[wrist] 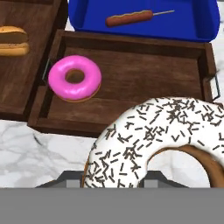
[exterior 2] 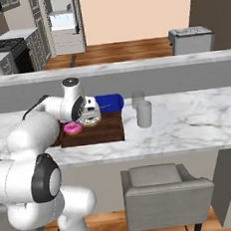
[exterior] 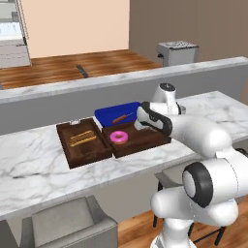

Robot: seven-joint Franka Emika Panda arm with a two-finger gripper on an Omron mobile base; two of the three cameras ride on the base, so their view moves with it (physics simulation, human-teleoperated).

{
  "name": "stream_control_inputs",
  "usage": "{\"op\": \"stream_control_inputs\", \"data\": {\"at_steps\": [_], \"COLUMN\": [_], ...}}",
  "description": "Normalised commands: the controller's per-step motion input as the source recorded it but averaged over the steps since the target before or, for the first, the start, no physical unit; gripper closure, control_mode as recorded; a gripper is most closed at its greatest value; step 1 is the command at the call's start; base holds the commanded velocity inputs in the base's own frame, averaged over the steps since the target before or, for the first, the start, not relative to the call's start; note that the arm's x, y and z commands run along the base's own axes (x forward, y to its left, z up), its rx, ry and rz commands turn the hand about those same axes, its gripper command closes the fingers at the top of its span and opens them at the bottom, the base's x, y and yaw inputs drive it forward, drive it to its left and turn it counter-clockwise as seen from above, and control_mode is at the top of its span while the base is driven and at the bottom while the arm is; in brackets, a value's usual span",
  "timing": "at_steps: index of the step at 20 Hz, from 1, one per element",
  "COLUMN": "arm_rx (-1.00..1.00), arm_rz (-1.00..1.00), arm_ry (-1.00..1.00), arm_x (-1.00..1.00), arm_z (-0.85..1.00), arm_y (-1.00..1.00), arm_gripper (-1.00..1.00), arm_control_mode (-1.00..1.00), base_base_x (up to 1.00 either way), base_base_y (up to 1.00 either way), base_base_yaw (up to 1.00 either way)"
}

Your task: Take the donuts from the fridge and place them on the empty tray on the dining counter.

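The pink-iced donut (exterior: 119, 137) (exterior 2: 73, 128) (wrist: 75, 78) lies in the left part of the empty tray (exterior: 141, 145) (exterior 2: 109, 129) (wrist: 144, 74), a dark wooden one on the dining counter (exterior: 38, 160) (exterior 2: 188, 120). My gripper (exterior 2: 90, 117) hangs just above the tray's near side, shut on the brown donut with pale speckled icing (exterior 2: 92, 121) (wrist: 153, 140). That donut looms large at the bottom of the hand view and hides the fingertips. In the left base view my own forearm covers the hand.
A blue tray (exterior: 116, 114) (wrist: 144, 17) holding a corn dog sits behind the wooden tray. To its left is a squarer brown tray (exterior: 82, 143) with a hot dog bun. Two grey cups (exterior 2: 144, 113) stand to the right. The fridge (exterior 2: 62, 22) is far behind the grey ledge.
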Motion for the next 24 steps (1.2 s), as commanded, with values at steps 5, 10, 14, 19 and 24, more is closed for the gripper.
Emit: {"op": "stream_control_inputs", "data": {"at_steps": [5, 10, 14, 19, 24], "arm_rx": [0.03, 0.07, 0.05, 0.01, 0.0], "arm_rz": [0.0, 0.0, 0.0, 0.0, 0.0], "arm_ry": [0.02, 0.03, 0.02, 0.03, 0.0], "arm_x": [0.57, 0.49, 0.34, 0.34, 0.76], "arm_z": [-0.28, -0.45, -0.41, -0.37, -0.34], "arm_y": [0.0, 0.0, 0.0, 0.0, 0.0], "arm_gripper": [1.0, 1.0, 1.0, 1.0, 1.0], "arm_control_mode": [-1.0, -1.0, -1.0, -1.0, -1.0], "base_base_x": [0.0, 0.0, 0.0, 0.0, 0.0], "base_base_y": [0.0, 0.0, 0.0, 0.0, 0.0], "base_base_yaw": [0.0, 0.0, 0.0, 0.0, 0.0]}}
